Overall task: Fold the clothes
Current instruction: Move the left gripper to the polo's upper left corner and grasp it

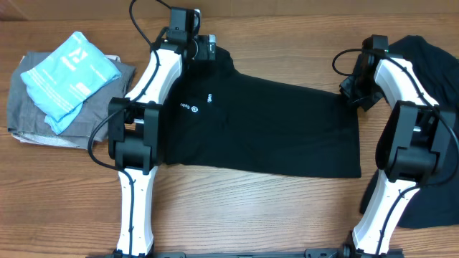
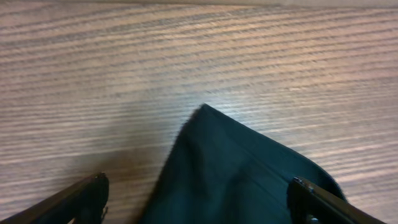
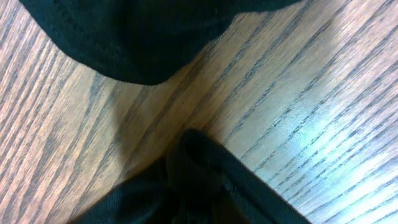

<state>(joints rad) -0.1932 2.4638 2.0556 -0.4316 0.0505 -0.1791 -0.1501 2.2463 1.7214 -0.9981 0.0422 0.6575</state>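
1. Polo shirt [image 1: 272, 122]: spread flat across the middle of the table [image 1: 251, 215], logo up.
2. Left gripper [image 2: 199, 202]: your jaws stand wide apart, with a shirt corner lying between them, ungripped.
3. Right gripper [image 1: 353, 92]: sits at the shirt's opposite far corner. The jaws are shut on bunched fabric.
4. Second black garment [image 1: 423, 50]: lies under your right arm.

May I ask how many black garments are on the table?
2: a polo shirt spread mid-table; a black heap at the right edge, partly hidden, possibly more than one.

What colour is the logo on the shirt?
White logo on black polo shirt; overhead view.
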